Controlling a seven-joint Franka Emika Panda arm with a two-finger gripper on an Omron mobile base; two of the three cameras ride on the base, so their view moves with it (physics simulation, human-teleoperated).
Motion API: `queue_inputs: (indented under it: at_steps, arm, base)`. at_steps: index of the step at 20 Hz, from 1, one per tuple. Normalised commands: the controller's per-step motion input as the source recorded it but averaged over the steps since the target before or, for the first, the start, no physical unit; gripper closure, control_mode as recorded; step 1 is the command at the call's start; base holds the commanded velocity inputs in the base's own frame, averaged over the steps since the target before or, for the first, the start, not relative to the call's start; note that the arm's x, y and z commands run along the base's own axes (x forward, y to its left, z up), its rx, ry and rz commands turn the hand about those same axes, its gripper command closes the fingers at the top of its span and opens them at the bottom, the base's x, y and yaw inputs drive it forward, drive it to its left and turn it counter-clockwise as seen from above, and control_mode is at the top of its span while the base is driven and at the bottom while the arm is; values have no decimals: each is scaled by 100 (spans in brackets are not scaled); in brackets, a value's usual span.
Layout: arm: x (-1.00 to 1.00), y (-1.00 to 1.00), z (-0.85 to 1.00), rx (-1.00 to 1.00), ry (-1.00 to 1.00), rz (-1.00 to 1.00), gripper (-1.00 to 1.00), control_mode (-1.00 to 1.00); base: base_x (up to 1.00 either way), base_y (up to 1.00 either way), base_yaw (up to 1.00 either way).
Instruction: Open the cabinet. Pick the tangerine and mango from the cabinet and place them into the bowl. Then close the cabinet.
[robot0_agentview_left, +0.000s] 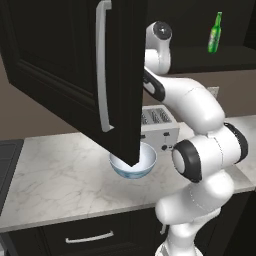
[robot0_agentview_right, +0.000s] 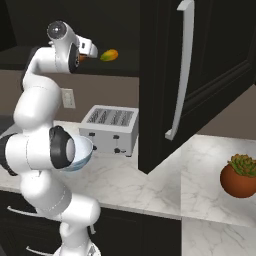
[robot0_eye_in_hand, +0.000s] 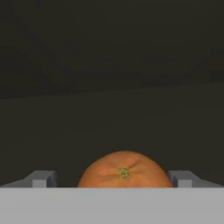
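The cabinet (robot0_agentview_left: 75, 75) stands with its door swung out over the surface (robot0_agentview_left: 60, 175), and the arm reaches up into the open shelf.

In the hand view the pincer (robot0_eye_in_hand: 113, 179) is spread wide: its 2 grey fingertips (robot0_eye_in_hand: 41, 178) sit at roughly 8 and 4 o'clock of the frame, with the tangerine (robot0_eye_in_hand: 124, 170) between them at 6 o'clock. The fruit sits right of centre in the gap, close to the camera, its green stem scar turned towards the lens. Only the left tip shows a sliver of dark shelf between itself and the peel, so the jaws bracket the fruit, though whether the right one touches it cannot be told. Being round, the tangerine has no long axis to line up with; what matters is that it lies ahead of the pincer, somewhat right of centre. Closing where it stands looks likely to catch it, though the view does not show how deep the tips reach past its widest part.

In the right base view the mango (robot0_agentview_right: 109, 55) lies on the same shelf at about 3 o'clock from the hand, near but apart, its long axis running roughly across the shelf.

The bowl (robot0_agentview_left: 134, 164) waits on the surface below, just in front of the toaster (robot0_agentview_left: 161, 127), at 6 o'clock from the hand and partly behind the door's lower corner.
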Motion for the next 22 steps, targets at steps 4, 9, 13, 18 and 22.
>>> queue_inputs:
  at_steps: [4,9,13,18,22]
  arm:
    - [19,3,-36,0,0,0,100,-100]
    - [2,0,-7,0,0,0,100,-100]
    - [-19,0,0,0,-1,0,100,-100]
    - [-64,0,16,0,-19,0,100,-100]
    - [-81,0,43,0,-30,0,100,-100]
  base:
    - [0,0,0]
    - [0,0,0]
    - [0,0,0]
    - [0,0,0]
    - [0,0,0]
